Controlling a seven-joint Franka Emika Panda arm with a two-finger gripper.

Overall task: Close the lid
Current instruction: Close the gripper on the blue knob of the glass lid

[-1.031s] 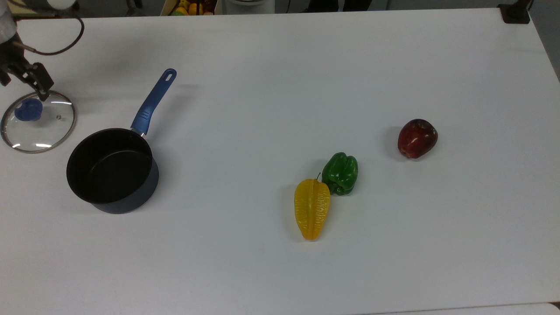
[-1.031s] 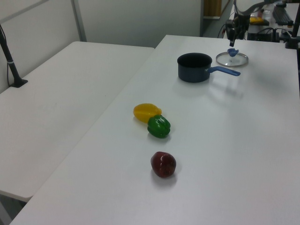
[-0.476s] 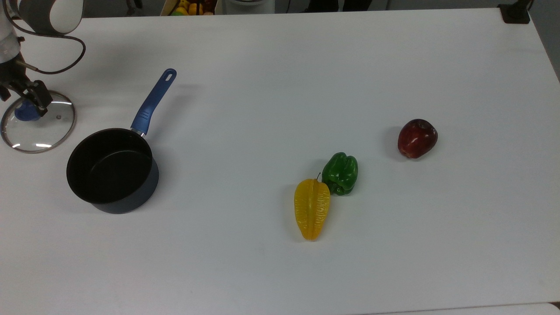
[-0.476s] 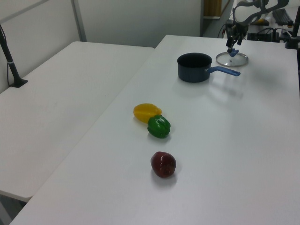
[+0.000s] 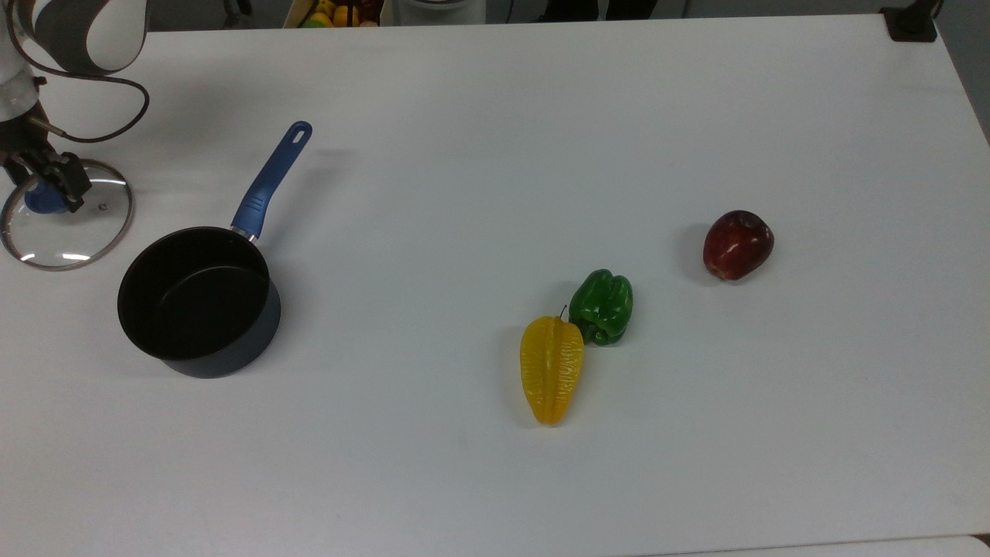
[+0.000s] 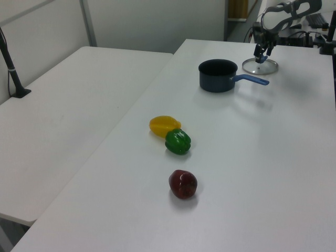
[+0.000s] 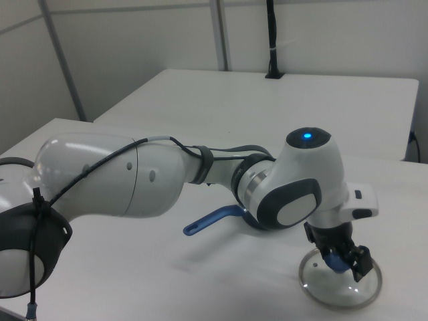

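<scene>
- Lid [image 5: 68, 224] of clear glass with a metal rim lay flat on the white surface [image 5: 495, 480] near the top view's left edge, just beside the open saucepan [image 5: 199, 302] and not yet on it.
- Its blue knob [image 5: 42, 199] sat between the gripper's [image 5: 42, 186] black fingers [image 7: 362, 262]; a second before, the gripper had hung above and to one side of the knob, and it had since dropped and centred over it.
- The jaws stood astride the knob and looked close to it, but I could not tell whether they had pinched it or only bracketed it.
- The lid itself had not shifted in that second: the steam hole [image 5: 104, 206] and the rim kept the same place.
- That probably meant the approach was over and the grasp was the step in hand; lifting, carrying across and lowering onto the saucepan all remained to do.
- The saucepan stood upright and empty, its blue handle [image 5: 272, 179] pointing away toward the top view's upper right, clear of the path from the lid.
- Further out, a yellow starfruit [image 5: 551, 370] touched a green pepper [image 5: 602, 306], and a red apple [image 5: 737, 244] lay apart; all were well clear of the work.
</scene>
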